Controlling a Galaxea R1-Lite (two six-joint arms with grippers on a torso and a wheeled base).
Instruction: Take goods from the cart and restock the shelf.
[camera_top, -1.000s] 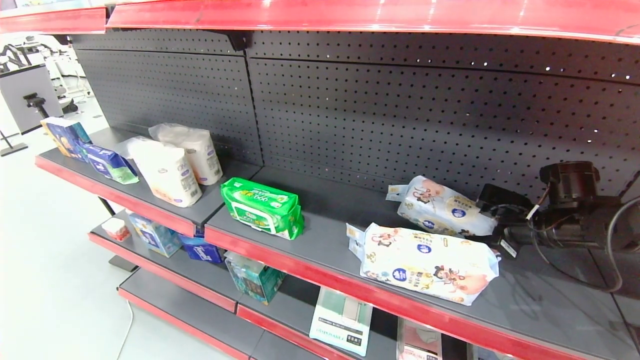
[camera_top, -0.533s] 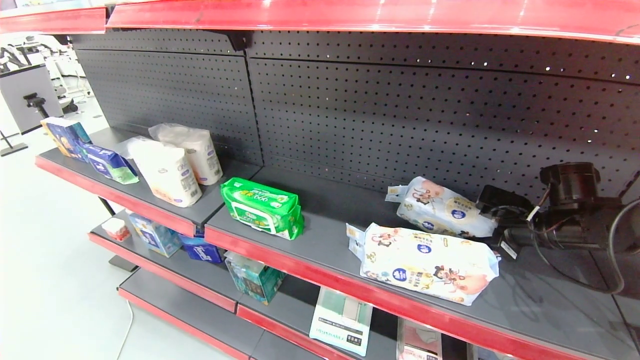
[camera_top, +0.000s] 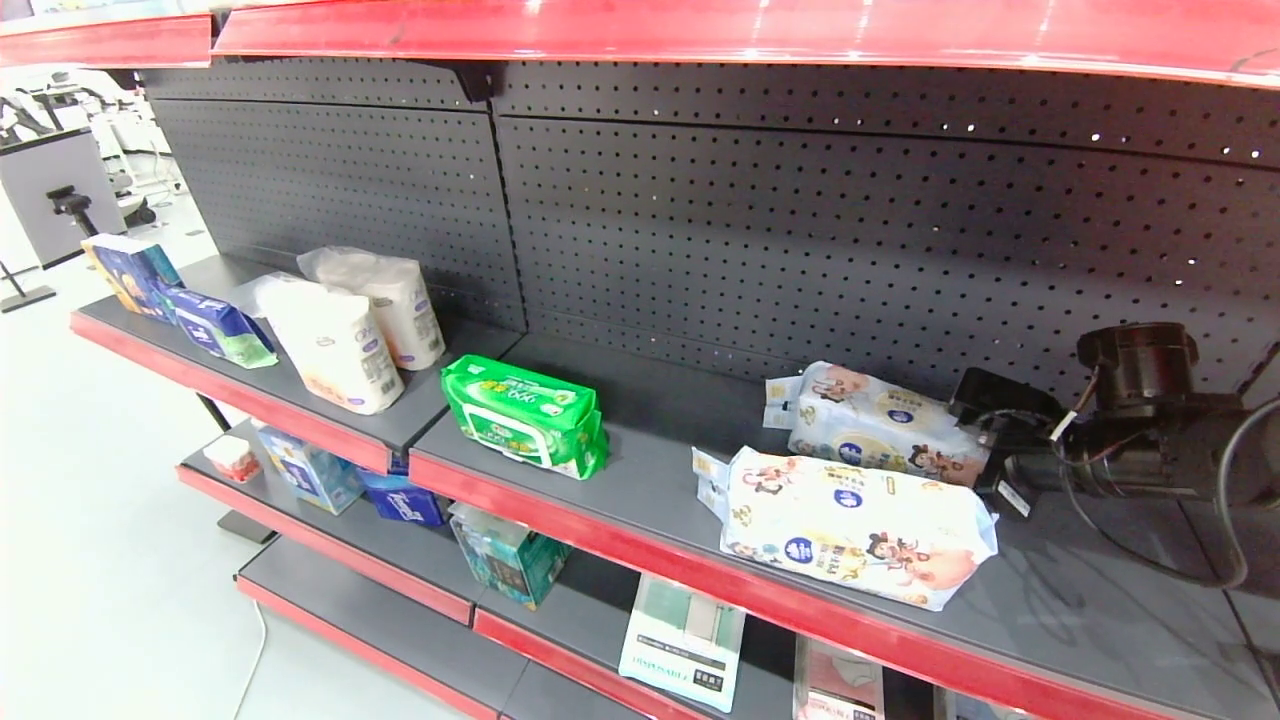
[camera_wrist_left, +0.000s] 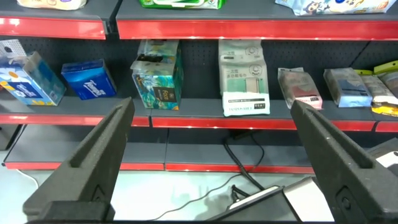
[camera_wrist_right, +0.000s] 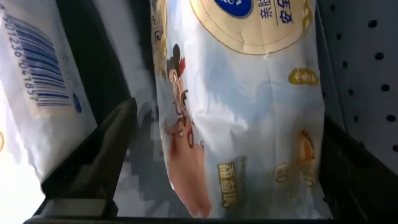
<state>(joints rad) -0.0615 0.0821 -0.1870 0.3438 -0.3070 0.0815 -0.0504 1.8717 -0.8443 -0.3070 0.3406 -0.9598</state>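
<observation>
Green wipes pack: big white numerals on front, finer print under them too small to make out. White box on lower shelf: one line of caps + black label strip, not legible. Cartoon pack: round blue logo w/ white chars, gold chars along its side. Neighbour pack: barcode w/ digit string, partly cut off. Roll packs: small label patches, illegible.
</observation>
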